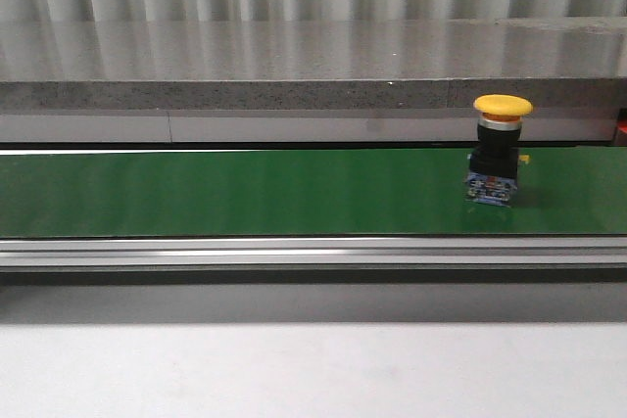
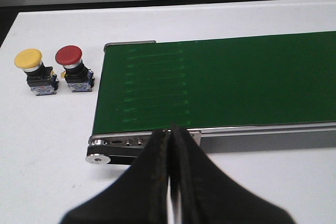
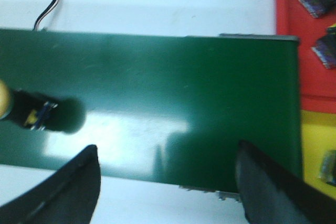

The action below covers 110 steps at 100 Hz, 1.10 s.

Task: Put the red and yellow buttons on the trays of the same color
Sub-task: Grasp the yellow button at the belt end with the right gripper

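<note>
A long green belt [image 1: 245, 191] is seen across the front view, with a metal rail along its near edge and a grey stone ledge [image 1: 294, 66] behind it. The belt rests on a white table [image 2: 47, 140].

In the right wrist view, a red tray [image 3: 294, 35] and a yellow tray [image 3: 315, 140] are found just past one end of the belt, side by side. Dark button bodies lie on the red tray, and one small item is partly seen on the yellow tray, too blurred to be named. A thin cable [image 3: 47, 3] lies on the table beyond the belt.

On the belt, toward its right side in the front view, one yellow button [image 1: 498, 149] stands upright: a wide yellow cap, a black body, a blue base. Nothing is seen around it or in its way.

In the left wrist view, two more buttons stand on the table near the other end of the belt: a second yellow button [image 2: 35, 72] and a red button [image 2: 73, 68], close together.

The left gripper [image 2: 170, 145] is pressed together with nothing between its fingers. The right gripper [image 3: 165, 182] is spread wide above the belt and grasps nothing.
</note>
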Each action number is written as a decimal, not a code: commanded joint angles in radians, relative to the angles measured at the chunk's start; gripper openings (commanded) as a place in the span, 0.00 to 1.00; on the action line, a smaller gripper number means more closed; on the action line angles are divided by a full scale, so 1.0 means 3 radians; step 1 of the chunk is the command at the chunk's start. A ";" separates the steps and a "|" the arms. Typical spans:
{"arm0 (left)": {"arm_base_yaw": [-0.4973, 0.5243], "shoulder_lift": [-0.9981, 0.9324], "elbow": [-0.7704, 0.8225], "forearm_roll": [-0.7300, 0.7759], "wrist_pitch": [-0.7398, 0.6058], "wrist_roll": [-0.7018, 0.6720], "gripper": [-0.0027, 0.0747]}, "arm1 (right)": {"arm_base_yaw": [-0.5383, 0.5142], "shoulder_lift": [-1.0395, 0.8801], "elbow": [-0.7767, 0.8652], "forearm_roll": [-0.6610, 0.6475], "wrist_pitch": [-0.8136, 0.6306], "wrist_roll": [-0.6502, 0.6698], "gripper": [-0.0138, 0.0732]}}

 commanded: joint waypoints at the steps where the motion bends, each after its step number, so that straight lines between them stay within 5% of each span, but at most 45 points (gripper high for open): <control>1: -0.0025 0.0017 -0.0090 0.0003 -0.0223 -0.0023 0.01 | 0.0229 -0.0090 -0.0052 0.0019 -0.0031 -0.0148 0.78; 34: -0.0025 0.0017 -0.0090 0.0003 -0.0223 -0.0023 0.01 | 0.0774 0.0112 -0.0052 0.0019 0.0011 -0.0438 0.78; 94: -0.0025 0.0017 -0.0090 0.0003 -0.0223 -0.0023 0.01 | 0.0809 0.0871 -0.0216 0.0019 -0.0679 -0.0442 0.78; 110: -0.0025 0.0017 -0.0090 0.0003 -0.0223 -0.0023 0.01 | 0.0805 0.0962 -0.0216 0.0019 -0.0647 -0.0442 0.58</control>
